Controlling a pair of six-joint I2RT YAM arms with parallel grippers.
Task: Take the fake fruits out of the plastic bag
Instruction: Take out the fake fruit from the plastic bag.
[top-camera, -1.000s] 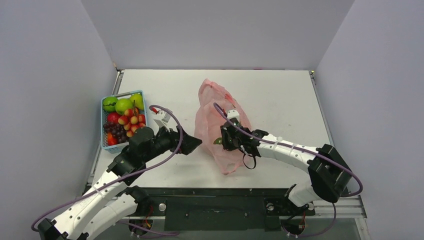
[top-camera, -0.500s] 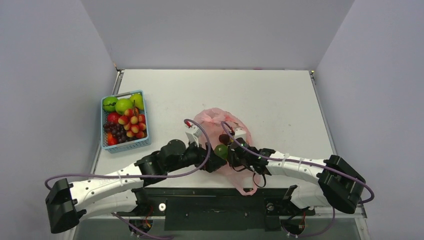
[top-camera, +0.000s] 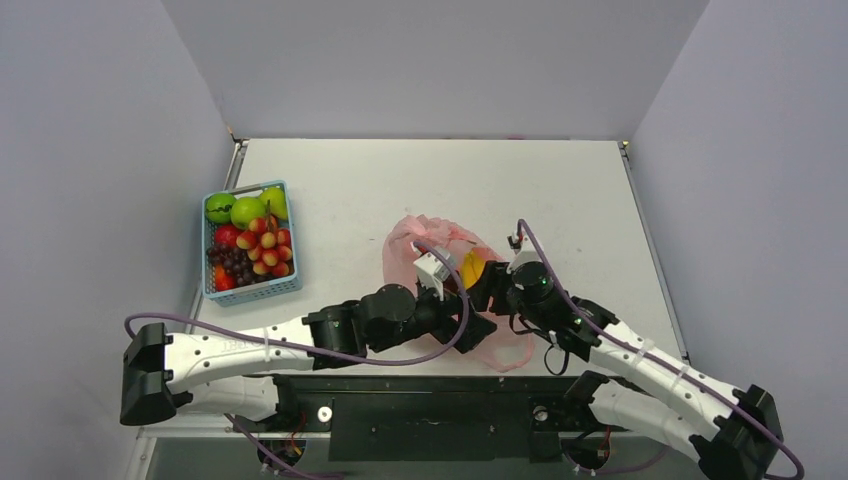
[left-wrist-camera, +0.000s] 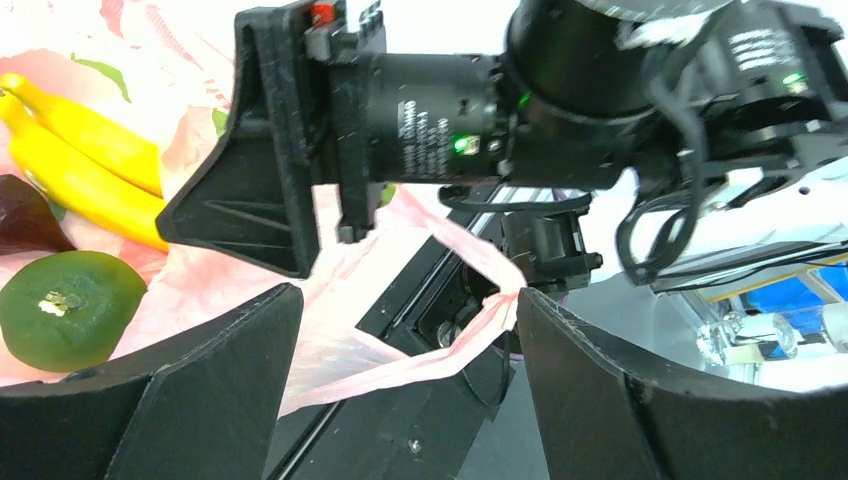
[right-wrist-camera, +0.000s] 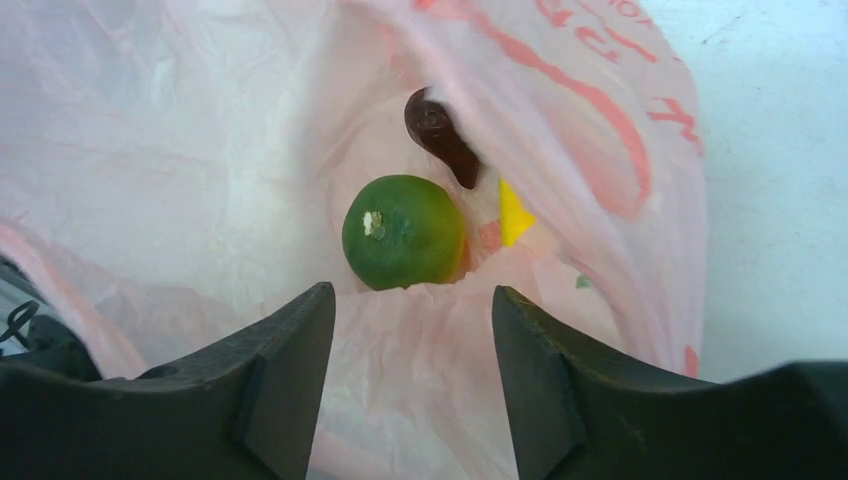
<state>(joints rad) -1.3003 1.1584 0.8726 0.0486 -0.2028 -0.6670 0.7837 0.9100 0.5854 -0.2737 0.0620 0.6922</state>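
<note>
The pink plastic bag lies crumpled at the table's front centre, both arms at its near side. In the right wrist view its mouth gapes on a round green fruit, a dark purple piece and a yellow banana tip. My right gripper is open, with a fold of bag film between its fingers. The left wrist view shows yellow bananas and the green fruit at far left. My left gripper is open, and a thin bag handle strip runs across its gap.
A light-blue basket full of other fruit stands at the table's left edge. The two grippers sit almost against each other over the bag. The table's front rail is just below them.
The bag, stretched farther back a second ago, is now bunched nearer the front edge. My left gripper swung rightward and toward the front edge, and my right one rose a little. My right gripper's jaws have spread apart.
</note>
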